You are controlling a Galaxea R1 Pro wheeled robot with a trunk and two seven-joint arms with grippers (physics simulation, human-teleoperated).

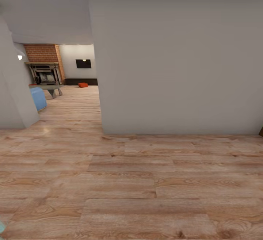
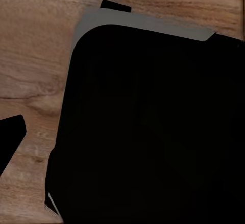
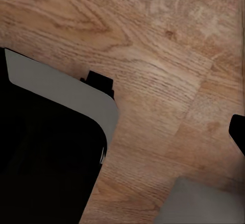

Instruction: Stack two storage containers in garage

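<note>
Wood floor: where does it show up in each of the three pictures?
Head view: the wood floor covers the lower half and runs up the hallway at left.
Left wrist view: floor beside the black body.
Right wrist view: floor across most of it.
Shared landmark: the black, grey-edged body, in both wrist views.

Under me runs a light wood-plank floor (image 1: 120, 181), its grain and knots plain to see, with a soft satin sheen near the corner, and beside it stands a smooth, matt pale grey wall (image 1: 179, 61). Far down the room I make out a rough-looking red brick fireplace (image 1: 43, 53) and a small red-orange plastic-looking bin (image 1: 83, 84). Below my wrists sits my matt black, grey-edged base panel (image 2: 153, 127), smooth and unreflective.
</note>
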